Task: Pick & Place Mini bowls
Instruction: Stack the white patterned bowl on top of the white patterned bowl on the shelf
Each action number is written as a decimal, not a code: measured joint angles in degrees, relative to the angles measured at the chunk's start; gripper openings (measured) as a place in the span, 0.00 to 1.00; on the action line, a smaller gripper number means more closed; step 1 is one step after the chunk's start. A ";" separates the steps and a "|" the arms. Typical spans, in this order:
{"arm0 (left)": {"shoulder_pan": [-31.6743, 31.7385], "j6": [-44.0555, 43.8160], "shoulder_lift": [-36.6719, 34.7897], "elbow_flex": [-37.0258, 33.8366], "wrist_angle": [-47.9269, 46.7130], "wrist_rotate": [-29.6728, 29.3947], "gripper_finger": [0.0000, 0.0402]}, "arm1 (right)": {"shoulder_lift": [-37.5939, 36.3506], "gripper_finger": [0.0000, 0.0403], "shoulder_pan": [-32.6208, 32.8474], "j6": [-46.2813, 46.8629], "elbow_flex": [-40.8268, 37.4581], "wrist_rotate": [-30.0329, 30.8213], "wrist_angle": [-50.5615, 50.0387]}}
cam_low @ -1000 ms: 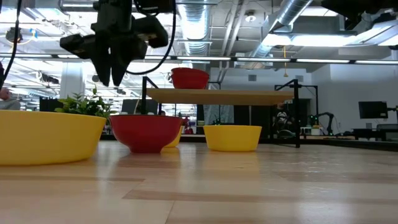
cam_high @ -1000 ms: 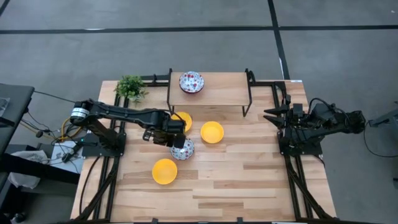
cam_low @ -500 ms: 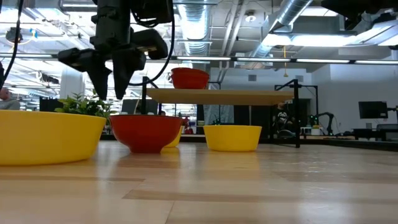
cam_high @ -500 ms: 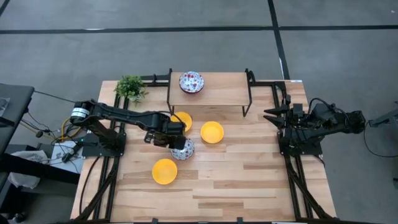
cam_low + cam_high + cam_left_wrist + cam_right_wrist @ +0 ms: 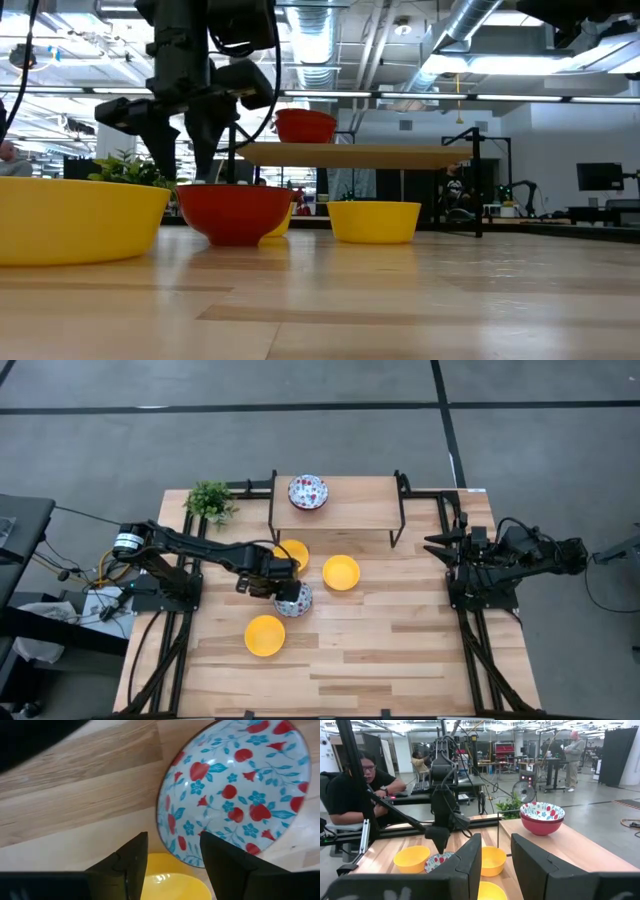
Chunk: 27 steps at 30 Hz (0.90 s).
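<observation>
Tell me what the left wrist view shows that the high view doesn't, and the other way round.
Only the left wrist view shows the red-and-blue flower pattern inside the floral bowl up close, with the open left gripper astride its rim.

Only the high view shows the raised shelf carrying a second floral bowl, three yellow bowls, the green plant, and the right gripper waiting at the table's right edge.

Both show the wooden table and the floral bowl.

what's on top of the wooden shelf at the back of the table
One floral mini bowl sits on the shelf. In the right wrist view it looks stacked on a second; the lower bowl's inside is covered.
</observation>
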 joint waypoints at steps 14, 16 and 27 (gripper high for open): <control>0.07 -1.52 0.00 -4.07 5.89 0.56 0.44 | -0.02 0.23 0.00 0.00 0.00 0.01 0.01; 0.13 -1.51 0.00 -4.11 5.94 0.56 0.44 | -0.01 0.23 0.01 0.00 0.00 0.00 0.00; 0.13 -1.49 0.00 -4.11 6.12 0.15 0.44 | -0.01 0.23 0.01 0.04 0.00 0.00 0.00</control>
